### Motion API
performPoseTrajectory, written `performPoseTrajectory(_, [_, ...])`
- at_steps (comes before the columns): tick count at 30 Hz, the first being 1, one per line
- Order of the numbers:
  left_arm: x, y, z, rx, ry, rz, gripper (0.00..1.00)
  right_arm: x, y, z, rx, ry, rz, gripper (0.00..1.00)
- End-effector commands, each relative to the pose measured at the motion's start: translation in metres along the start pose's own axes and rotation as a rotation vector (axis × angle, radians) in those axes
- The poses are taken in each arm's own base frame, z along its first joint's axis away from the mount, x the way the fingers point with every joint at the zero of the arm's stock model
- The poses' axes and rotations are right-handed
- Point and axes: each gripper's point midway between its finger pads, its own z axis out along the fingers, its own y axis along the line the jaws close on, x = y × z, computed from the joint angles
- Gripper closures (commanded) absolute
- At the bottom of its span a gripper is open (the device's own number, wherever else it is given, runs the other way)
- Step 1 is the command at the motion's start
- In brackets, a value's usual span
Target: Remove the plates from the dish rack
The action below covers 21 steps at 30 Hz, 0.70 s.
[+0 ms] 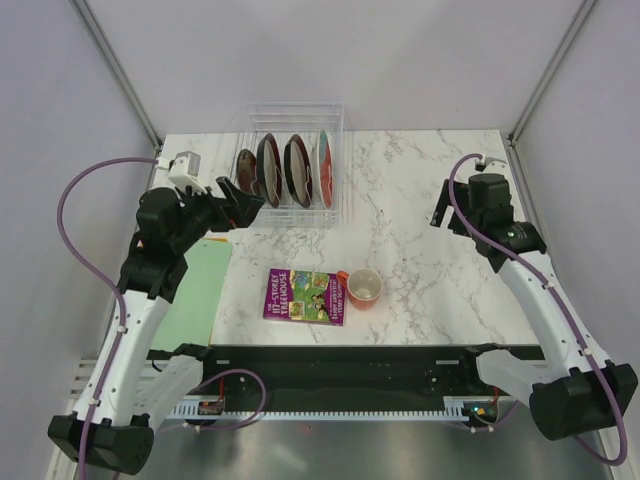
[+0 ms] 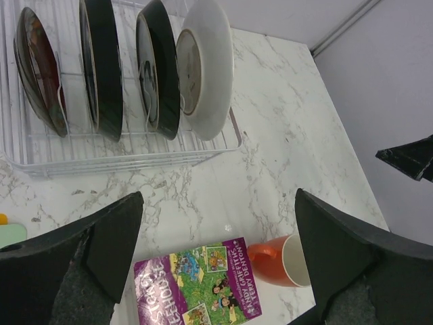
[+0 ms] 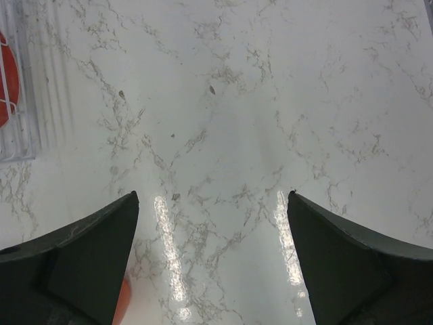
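Plates (image 1: 298,170), four of them, are standing on edge in the clear dish rack (image 1: 290,222). The left gripper (image 2: 218,203) is hovering just in front of the rack, jaws spread wide, holding nothing. The right gripper (image 3: 211,196) is hanging well to the rack's right over the marble table (image 3: 237,101), equally wide and empty. In front of the rack a purple book (image 1: 305,297) is showing "STOREY TREEHOUSE", "ANDY GRIFFITHS" and "TERRY DENTON"; its number is too small to read. An orange cup (image 1: 363,289) is sitting just beside the book. The right wrist view is cutting the rack off, showing only a red sliver of plate.
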Motion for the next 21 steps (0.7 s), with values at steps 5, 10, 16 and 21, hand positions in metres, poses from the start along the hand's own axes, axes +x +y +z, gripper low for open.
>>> performPoseTrajectory(5, [-0.057, -0.065, 0.026, 0.318, -0.058, 0.069, 0.00, -0.016, 0.000, 0.009, 0.030, -0.031, -0.013, 0.02])
performPoseTrajectory(10, [-0.072, -0.087, 0.074, 0.445, 0.022, 0.048, 0.00, -0.015, -0.003, 0.019, 0.063, 0.003, -0.037, 0.02])
performPoseTrajectory(16, [-0.041, -0.068, 0.174, 0.236, 0.118, 0.144, 0.07, -0.029, 0.000, 0.018, 0.062, -0.017, -0.063, 0.02])
performPoseTrajectory(21, [-0.009, -0.058, 0.223, 0.067, 0.151, 0.212, 0.11, -0.033, 0.000, 0.018, 0.059, -0.026, -0.070, 0.02])
